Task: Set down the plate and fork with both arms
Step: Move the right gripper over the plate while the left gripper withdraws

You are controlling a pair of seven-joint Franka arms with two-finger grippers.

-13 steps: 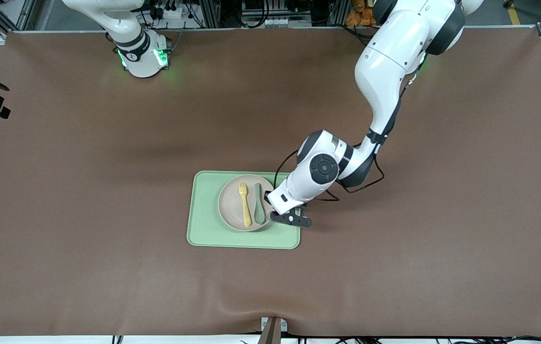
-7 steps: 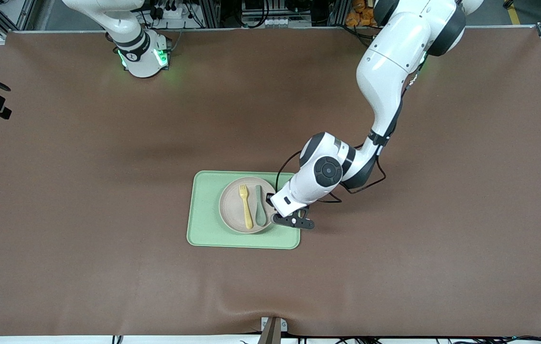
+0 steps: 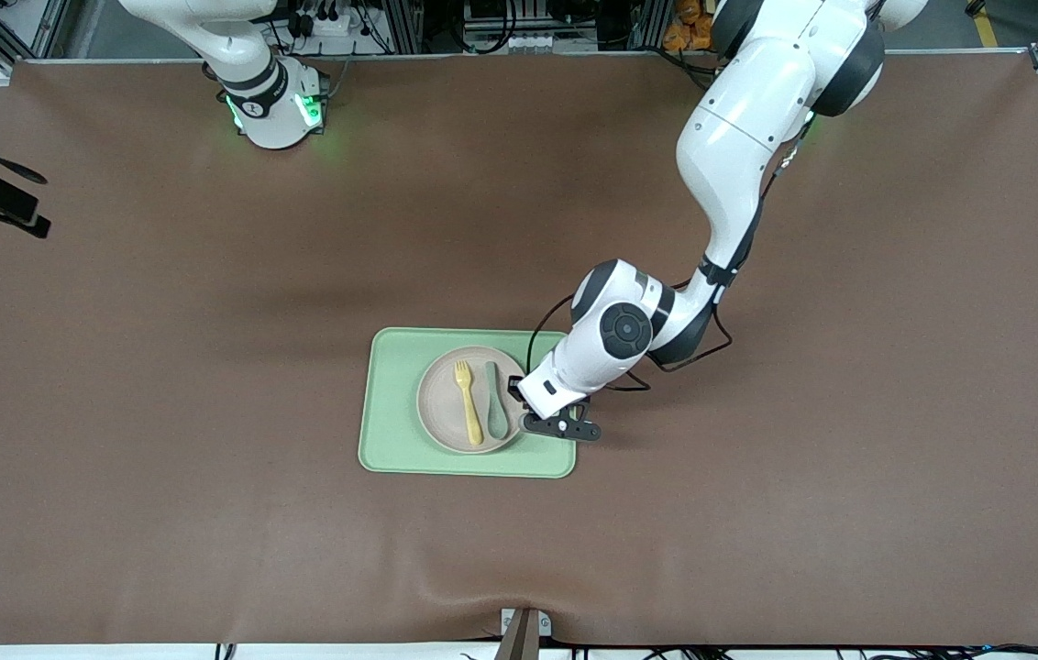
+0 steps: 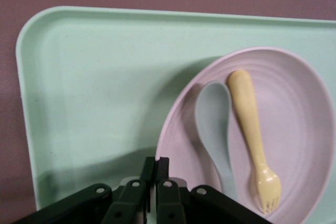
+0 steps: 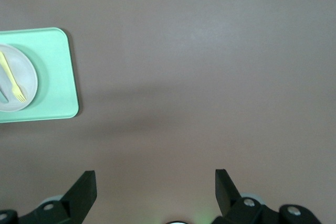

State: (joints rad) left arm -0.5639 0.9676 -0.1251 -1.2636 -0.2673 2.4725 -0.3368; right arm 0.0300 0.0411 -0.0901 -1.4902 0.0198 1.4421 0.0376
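From the front, the plate (image 3: 471, 400), bearing the fork (image 3: 467, 403), is seen on the tray (image 3: 391, 412); its rim is clamped by the left tool (image 4: 155, 174), while the right tool (image 5: 155, 187) is held apart above the tabletop (image 5: 210, 66).

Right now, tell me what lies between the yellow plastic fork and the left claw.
The muted teal-green spoon lies on the pale pink round plate, between the yellow plastic fork and the left claw at its rim; front view.
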